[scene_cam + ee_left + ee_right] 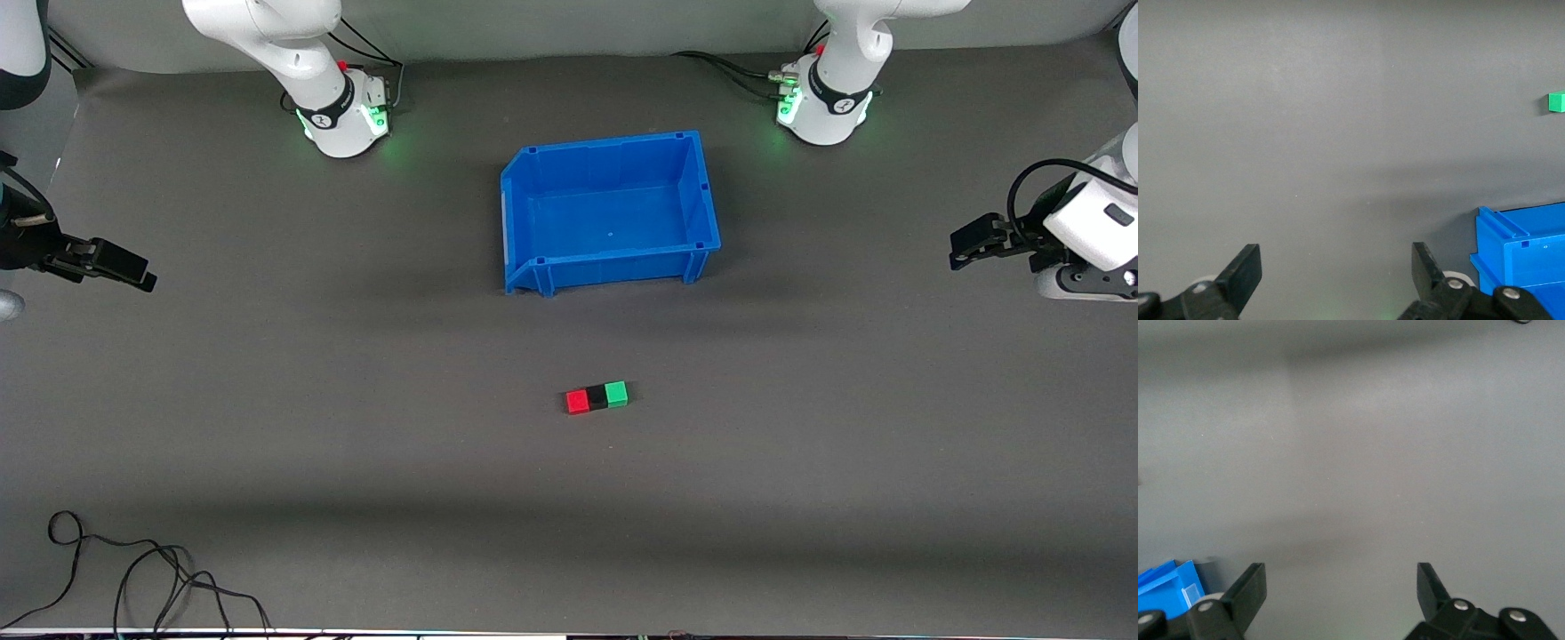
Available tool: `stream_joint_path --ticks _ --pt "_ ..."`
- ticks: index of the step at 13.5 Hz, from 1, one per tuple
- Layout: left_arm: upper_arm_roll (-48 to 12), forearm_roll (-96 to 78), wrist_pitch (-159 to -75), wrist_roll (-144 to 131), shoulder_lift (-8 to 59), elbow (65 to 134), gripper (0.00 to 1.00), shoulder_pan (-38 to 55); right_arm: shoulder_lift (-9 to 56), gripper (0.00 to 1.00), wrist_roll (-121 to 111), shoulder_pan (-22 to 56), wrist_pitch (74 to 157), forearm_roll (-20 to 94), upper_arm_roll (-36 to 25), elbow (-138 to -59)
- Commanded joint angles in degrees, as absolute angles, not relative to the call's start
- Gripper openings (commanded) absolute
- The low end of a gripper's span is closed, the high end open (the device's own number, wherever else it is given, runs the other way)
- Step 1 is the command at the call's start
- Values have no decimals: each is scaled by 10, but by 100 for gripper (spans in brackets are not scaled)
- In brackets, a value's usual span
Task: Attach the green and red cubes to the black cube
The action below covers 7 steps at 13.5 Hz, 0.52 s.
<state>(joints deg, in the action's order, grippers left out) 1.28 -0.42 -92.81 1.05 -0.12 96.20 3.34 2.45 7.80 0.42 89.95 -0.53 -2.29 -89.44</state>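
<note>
Loose cable (133,578) lay nearest; 3 cubes, red cube (577,402), black cube (597,397), green cube (615,394), sat joined. Left gripper (965,244) and right gripper (133,269) waited wide open, empty; a bump could separate them.

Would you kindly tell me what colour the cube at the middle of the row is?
Black: the small matte black cube, clearest in the front view.

We are logging 1 glossy blue plastic bin (613,267), 3 smooth cubes, red (577,402), matt black (597,397) and green (615,394), on matt grey table covering (356,427).
</note>
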Motion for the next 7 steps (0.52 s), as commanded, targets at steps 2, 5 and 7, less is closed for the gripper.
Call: stream_joint_path --ticks 2,5,7 --pt "8 4 -917 16 -2 953 100 29 30 100 65 2 906 -18 -15 -896" --pt "8 4 -917 16 -2 952 100 28 29 100 65 2 905 -18 -15 -897" --pt "8 4 -917 16 -2 952 100 29 28 99 64 2 905 -18 -15 -898"
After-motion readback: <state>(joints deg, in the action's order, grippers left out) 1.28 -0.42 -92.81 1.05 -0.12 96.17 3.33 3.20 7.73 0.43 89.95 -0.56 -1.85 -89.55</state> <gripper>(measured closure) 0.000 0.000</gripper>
